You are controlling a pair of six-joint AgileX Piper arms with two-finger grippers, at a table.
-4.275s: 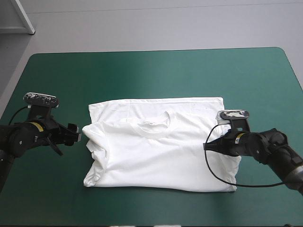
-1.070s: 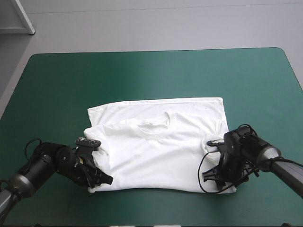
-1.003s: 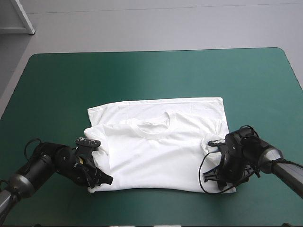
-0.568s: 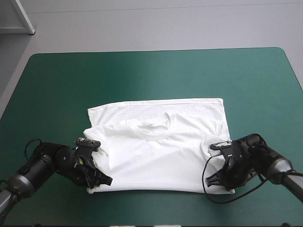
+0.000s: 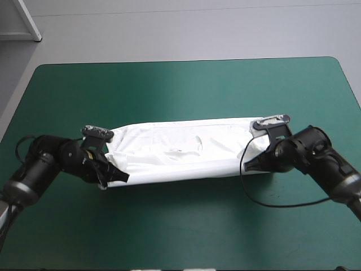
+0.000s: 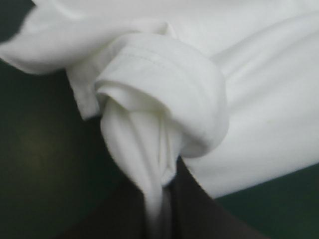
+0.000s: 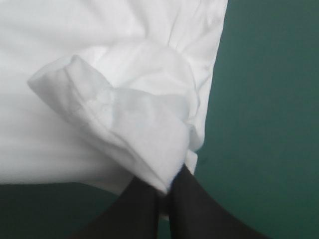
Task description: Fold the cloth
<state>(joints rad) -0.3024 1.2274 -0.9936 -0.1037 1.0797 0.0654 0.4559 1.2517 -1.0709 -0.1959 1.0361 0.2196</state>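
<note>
Teal-green cover (image 5: 180, 84) lies under the white T-shirt (image 5: 186, 149), whose near edge is lifted up. The left gripper (image 5: 115, 176) pinches the T-shirt's left end, and the right gripper (image 5: 252, 165) pinches its right end. I think the fold is half done. Next, both should lay that edge on the T-shirt's far edge together.

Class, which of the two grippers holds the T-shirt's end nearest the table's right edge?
The right gripper, shut on that end; the left gripper pinches the T-shirt's opposite end.

White T-shirt (image 5: 186, 152), a long narrow band mid-table, both ends pinched up.
</note>
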